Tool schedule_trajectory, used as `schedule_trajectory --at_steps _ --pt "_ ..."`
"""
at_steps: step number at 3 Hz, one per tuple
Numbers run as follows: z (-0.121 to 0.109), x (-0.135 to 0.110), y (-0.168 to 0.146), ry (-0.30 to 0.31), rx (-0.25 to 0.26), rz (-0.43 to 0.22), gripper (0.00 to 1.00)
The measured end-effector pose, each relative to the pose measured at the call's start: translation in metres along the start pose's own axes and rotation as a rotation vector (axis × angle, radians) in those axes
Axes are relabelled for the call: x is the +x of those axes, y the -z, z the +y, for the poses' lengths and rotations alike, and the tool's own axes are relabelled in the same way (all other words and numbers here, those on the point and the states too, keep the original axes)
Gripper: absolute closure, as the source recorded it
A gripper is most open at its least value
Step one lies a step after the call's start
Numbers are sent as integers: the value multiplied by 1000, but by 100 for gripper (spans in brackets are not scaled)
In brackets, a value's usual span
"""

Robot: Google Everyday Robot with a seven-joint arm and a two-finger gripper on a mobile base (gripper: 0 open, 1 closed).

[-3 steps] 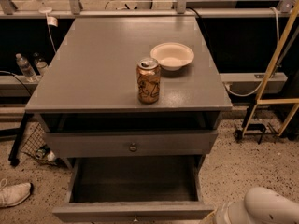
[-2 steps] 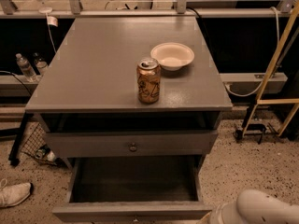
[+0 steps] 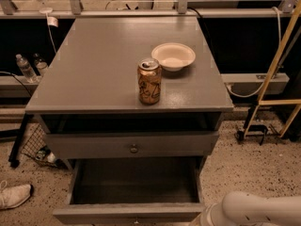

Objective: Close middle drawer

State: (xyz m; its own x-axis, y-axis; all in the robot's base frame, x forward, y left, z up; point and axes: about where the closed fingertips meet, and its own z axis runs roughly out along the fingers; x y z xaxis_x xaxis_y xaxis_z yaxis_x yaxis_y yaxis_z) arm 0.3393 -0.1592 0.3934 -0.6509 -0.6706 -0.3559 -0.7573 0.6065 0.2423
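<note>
Middle drawer (image 3: pixel 127 212) still open (tool off-frame)

The gripper is out of view. At 5 o'clock only a white arm link (image 3: pixel 256 208) shows, cut off by the bottom and right edges. At 6 o'clock the middle drawer (image 3: pixel 134 187) runs into the bottom edge, which clips its low front, but its knob still shows. The print on the drink can (image 3: pixel 149 83) is too blurred to read. At 8 o'clock a white shoe (image 3: pixel 14 195) is cut by the left edge. A wire basket (image 3: pixel 34 145) sits partly hidden behind the grey cabinet (image 3: pixel 108 55). At 3 o'clock a yellow frame (image 3: pixel 275 62) runs off the right edge.
</note>
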Motion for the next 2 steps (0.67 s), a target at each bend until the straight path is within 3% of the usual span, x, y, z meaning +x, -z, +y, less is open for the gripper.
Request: schedule_trajectory --at_steps 2 --pt "-26 -15 -3 -113 81 -26 100"
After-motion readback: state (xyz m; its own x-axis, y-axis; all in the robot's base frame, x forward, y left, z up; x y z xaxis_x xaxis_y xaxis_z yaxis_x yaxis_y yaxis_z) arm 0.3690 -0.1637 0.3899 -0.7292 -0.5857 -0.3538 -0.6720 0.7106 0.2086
